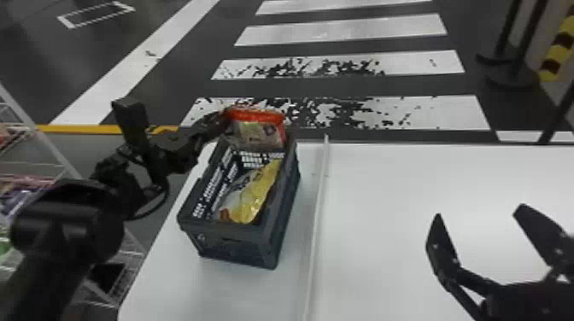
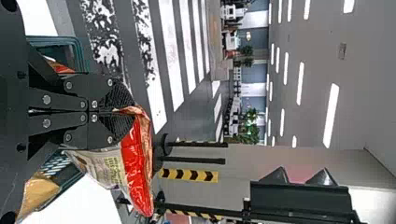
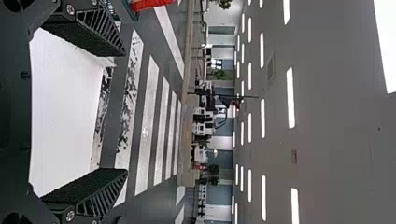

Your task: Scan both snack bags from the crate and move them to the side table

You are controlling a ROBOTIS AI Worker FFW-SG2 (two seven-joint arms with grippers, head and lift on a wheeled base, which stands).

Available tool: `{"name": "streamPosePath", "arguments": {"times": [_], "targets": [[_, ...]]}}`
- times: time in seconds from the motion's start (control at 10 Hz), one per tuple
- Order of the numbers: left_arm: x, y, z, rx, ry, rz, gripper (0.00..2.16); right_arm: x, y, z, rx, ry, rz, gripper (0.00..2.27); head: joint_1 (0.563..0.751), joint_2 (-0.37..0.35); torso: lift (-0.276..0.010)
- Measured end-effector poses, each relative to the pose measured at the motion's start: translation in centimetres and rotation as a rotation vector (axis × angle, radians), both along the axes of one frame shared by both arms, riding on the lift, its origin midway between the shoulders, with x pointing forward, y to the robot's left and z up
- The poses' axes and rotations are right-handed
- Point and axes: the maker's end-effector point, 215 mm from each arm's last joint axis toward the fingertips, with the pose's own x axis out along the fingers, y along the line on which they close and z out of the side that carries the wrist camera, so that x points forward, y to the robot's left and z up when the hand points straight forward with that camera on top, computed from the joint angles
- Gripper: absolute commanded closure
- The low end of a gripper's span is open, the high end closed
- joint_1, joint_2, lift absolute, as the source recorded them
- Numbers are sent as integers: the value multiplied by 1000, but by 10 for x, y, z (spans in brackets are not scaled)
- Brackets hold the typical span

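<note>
Clamping red bag (image 1: 257, 131) by its edge in left gripper (image 2: 122, 112) at crate's (image 1: 234, 246) twelve o'clock end, with yellow bag (image 1: 253, 197) inside and right gripper (image 1: 478, 210) spread at four o'clock, risking a snag there or a slip from so slim a pinch!

Brt ceiling lts (image 2: 331, 115), soft floor (image 1: 98, 53) glare

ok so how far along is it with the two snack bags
Early on: the left gripper is closed on the red bag, upright at the crate's far end. The yellow bag lies in the crate, its turn yet to come. Neither is on the side table; whether anything is scanned, I can't tell.
</note>
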Motion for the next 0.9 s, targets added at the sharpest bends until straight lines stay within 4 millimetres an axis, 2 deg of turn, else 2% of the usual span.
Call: {"name": "streamPosePath", "arguments": {"times": [0.3, 0.9], "targets": [[-14, 0, 24, -28, 29, 40, 1976, 1, -4, 3, -32, -19, -21, 107, 695, 220, -95], [-31, -21, 62, -22, 58, 20, 2037, 11, -22, 0, -48, -23, -56, 107, 684, 181, -95]]}}
